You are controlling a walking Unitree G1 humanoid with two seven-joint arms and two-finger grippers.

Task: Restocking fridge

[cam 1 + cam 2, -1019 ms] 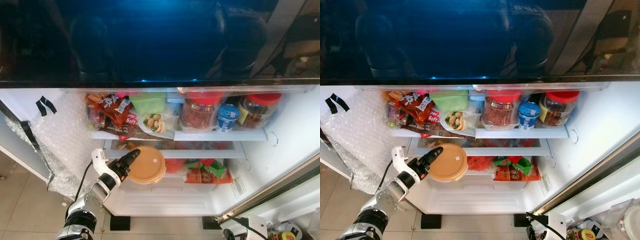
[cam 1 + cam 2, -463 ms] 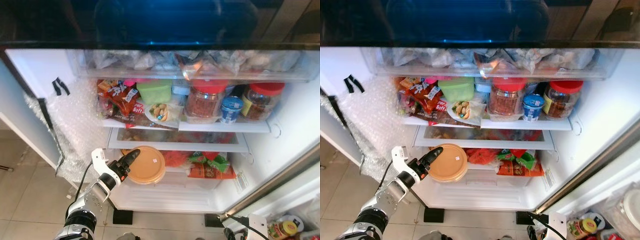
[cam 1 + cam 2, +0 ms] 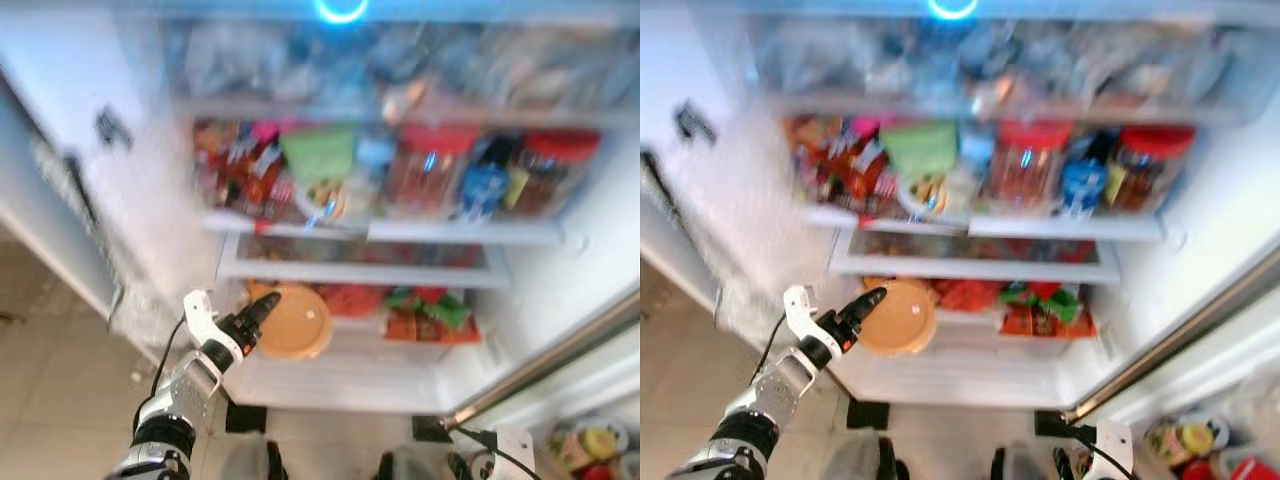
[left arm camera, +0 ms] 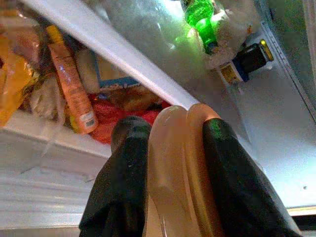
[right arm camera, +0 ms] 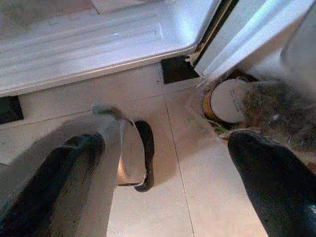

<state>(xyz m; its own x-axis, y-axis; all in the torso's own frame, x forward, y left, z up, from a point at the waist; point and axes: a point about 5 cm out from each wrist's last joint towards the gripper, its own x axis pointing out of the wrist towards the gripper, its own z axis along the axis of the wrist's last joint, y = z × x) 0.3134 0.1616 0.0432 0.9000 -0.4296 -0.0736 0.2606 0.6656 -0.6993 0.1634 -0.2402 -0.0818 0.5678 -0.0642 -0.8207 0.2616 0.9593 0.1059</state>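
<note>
While the head views are blurred, the open white fridge [image 3: 560, 300] can still be read: red-lidded jars [image 3: 425, 170] and packets crowd the upper glass shelf [image 3: 450, 232], and red and green snack bags [image 3: 430, 312] lie on the lower level. The left gripper [image 3: 258, 318] reaches in at the left of that lower level, its jaws pinching the round tan plastic container with a flat lid [image 3: 293, 322] by the near rim, one black finger above and one below, as the left wrist view shows with the lid edge [image 4: 177, 168] sandwiched between the pads [image 4: 126, 163]. The container is held in the air in front of the lower compartment, just beside the red bags. It looks rigid, smooth and fairly light, though its contents are unknown; a thin rim grip on slick plastic could let it tilt or slide, so holding deeper over the lid seam and keeping it level seems wise. The right gripper [image 5: 163, 163] hangs low over the tiled floor [image 5: 207, 197], its jaws spread wide and holding nothing, near a person's dark slipper [image 5: 138, 158].
</note>
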